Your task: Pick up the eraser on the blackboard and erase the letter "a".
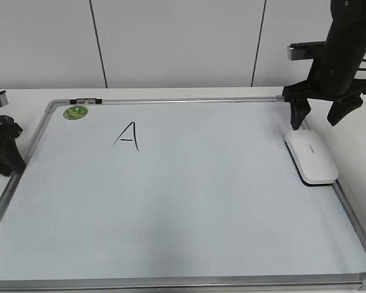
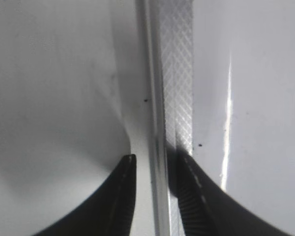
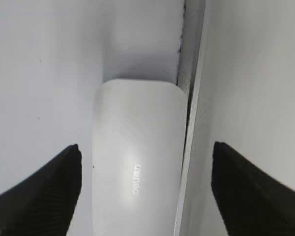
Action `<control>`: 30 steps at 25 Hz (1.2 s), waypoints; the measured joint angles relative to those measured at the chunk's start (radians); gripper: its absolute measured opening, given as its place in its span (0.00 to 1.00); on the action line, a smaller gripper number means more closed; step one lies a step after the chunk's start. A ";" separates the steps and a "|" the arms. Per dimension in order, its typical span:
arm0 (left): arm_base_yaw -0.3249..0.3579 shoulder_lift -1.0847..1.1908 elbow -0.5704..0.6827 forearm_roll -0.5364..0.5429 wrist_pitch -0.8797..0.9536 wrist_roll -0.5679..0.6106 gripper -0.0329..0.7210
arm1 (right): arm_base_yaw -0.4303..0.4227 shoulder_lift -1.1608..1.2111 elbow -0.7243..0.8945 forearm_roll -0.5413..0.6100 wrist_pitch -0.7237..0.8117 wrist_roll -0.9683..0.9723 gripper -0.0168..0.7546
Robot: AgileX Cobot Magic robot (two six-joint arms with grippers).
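Note:
The white eraser (image 1: pixel 312 157) lies flat on the blackboard (image 1: pixel 189 201), against its right frame. In the right wrist view the eraser (image 3: pixel 137 157) shows its grey lettering. My right gripper (image 1: pixel 318 119) is open and empty, hovering above the eraser's far end; its two fingers (image 3: pixel 146 150) stand wide on either side of it. My left gripper (image 1: pixel 6 163) rests at the board's left edge, with its jaws (image 2: pixel 155 160) a little apart over the metal frame, holding nothing. No lowercase letter "a" shows in any view.
An uppercase "A" (image 1: pixel 128 135) in black marker is on the board's upper left. A round green sticker (image 1: pixel 75 112) sits in the far left corner. The silver frame (image 3: pixel 191 123) runs right beside the eraser. A white wall stands behind the table.

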 joint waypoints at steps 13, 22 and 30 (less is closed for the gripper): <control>0.000 -0.084 -0.195 0.054 0.130 -0.099 0.67 | 0.000 -0.013 -0.022 0.002 0.025 -0.018 0.79; -0.014 -0.299 -0.197 0.062 0.155 -0.146 0.67 | 0.024 -0.202 -0.002 0.042 0.029 -0.018 0.79; -0.128 -0.619 -0.092 0.114 0.164 -0.152 0.67 | 0.041 -0.493 0.200 0.042 0.040 -0.022 0.79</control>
